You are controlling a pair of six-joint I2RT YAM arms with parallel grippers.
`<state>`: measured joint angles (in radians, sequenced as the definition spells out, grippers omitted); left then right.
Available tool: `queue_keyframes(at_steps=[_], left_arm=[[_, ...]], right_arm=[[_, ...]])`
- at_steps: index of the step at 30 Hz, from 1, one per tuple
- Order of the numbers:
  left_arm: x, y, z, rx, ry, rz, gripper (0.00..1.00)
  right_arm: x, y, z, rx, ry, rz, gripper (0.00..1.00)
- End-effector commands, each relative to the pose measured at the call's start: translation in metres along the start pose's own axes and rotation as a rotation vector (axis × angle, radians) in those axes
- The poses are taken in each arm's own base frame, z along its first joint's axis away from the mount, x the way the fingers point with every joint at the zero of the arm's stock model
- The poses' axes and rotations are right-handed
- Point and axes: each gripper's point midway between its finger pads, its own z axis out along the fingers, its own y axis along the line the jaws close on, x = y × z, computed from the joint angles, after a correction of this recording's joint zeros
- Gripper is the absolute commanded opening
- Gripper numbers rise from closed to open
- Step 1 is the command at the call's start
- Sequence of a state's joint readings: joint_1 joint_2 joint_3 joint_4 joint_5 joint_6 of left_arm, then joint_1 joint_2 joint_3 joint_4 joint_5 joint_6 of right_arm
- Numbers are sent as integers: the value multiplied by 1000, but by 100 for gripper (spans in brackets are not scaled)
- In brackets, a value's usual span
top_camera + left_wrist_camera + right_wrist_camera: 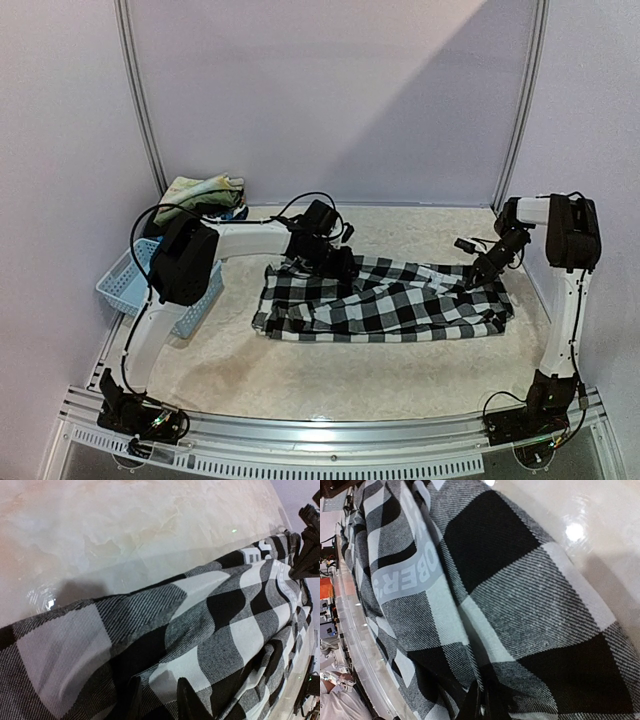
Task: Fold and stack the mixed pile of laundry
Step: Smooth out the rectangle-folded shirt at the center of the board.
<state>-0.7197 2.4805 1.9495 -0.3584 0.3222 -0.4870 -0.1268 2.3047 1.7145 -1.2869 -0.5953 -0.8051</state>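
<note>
Right pincer (481,701) is pressed together on a fold of the checked shirt (400,300) at the garment's right end; in the right wrist view the cloth rises into the closed tips. Left pincer (340,264) sits on the shirt's far edge, a little left of its middle. Its two fingers (193,705) stand slightly apart with checked cloth bunched between them, but it cannot be told whether they actually pinch it. The shirt lies spread lengthwise across the middle of the table (350,375), wrinkled. A grey band with pale lettering (405,577) runs across part of the fabric. A light blue basket (122,285) stands at the table's left edge, partly behind the left arm (180,262). A pale floral cloth (200,190) lies bunched at the far left corner, beyond the basket and well apart from the shirt.
</note>
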Motion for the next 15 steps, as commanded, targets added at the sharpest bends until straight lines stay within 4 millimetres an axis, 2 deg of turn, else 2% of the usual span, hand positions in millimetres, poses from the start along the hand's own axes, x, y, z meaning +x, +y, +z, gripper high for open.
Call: queue_keyframes(at_steps=[1, 4, 7, 9, 11, 15], left_arm=[[6, 12, 4, -9, 19, -18, 25], [-12, -11, -14, 48, -30, 18, 25], [-34, -39, -45, 71, -91, 94, 25], [-47, -59, -72, 72, -133, 156, 26], [-51, -70, -93, 53, -148, 212, 27], [-41, -76, -119, -28, -123, 322, 27]], right_arm=[[8, -5, 1, -15, 41, 23, 8], [8, 3, -10, 0, 40, 13, 21], [0, 22, -37, 50, -10, -31, 36], [-7, 36, -60, 95, -52, -61, 38], [-12, 47, -75, 131, -94, -73, 40], [-22, 62, -81, 155, -167, -57, 41]])
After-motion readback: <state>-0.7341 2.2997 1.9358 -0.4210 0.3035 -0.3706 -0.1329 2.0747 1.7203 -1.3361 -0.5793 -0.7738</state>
